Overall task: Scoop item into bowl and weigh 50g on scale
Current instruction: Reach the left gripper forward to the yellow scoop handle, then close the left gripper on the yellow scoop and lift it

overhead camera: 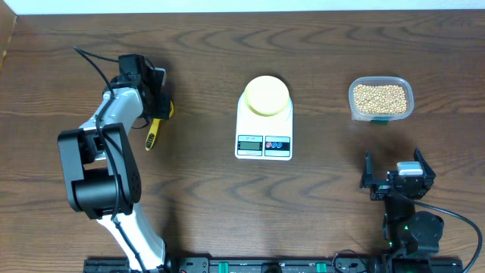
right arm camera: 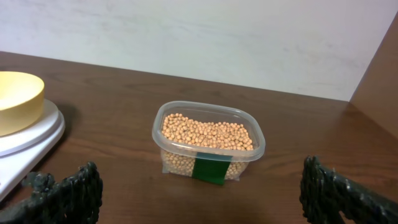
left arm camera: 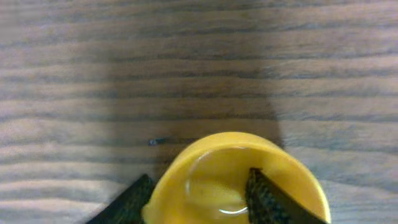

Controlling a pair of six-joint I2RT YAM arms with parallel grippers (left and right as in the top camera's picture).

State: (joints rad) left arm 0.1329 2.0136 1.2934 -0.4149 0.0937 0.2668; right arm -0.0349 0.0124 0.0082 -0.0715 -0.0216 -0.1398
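A pale yellow-green bowl (overhead camera: 266,95) (right arm camera: 15,99) stands empty on the white scale (overhead camera: 264,144) (right arm camera: 31,140) at mid table. Tan beans (overhead camera: 380,97) (right arm camera: 208,134) fill a clear plastic container (overhead camera: 381,114) at the right. A yellow scoop (overhead camera: 151,133) (left arm camera: 286,171) lies at the left, its handle pointing toward the front. My left gripper (overhead camera: 159,106) (left arm camera: 199,175) is over the scoop's cup, with one finger outside the rim and the other inside the cup, still apart. My right gripper (overhead camera: 396,176) (right arm camera: 199,193) is open wide near the front right, with nothing between its fingers, facing the container.
The wooden table (overhead camera: 318,197) has a pale wall behind its far edge (right arm camera: 217,37). The left arm's base (overhead camera: 183,265) stands at the front left. A green label (right arm camera: 210,169) marks the container's near side.
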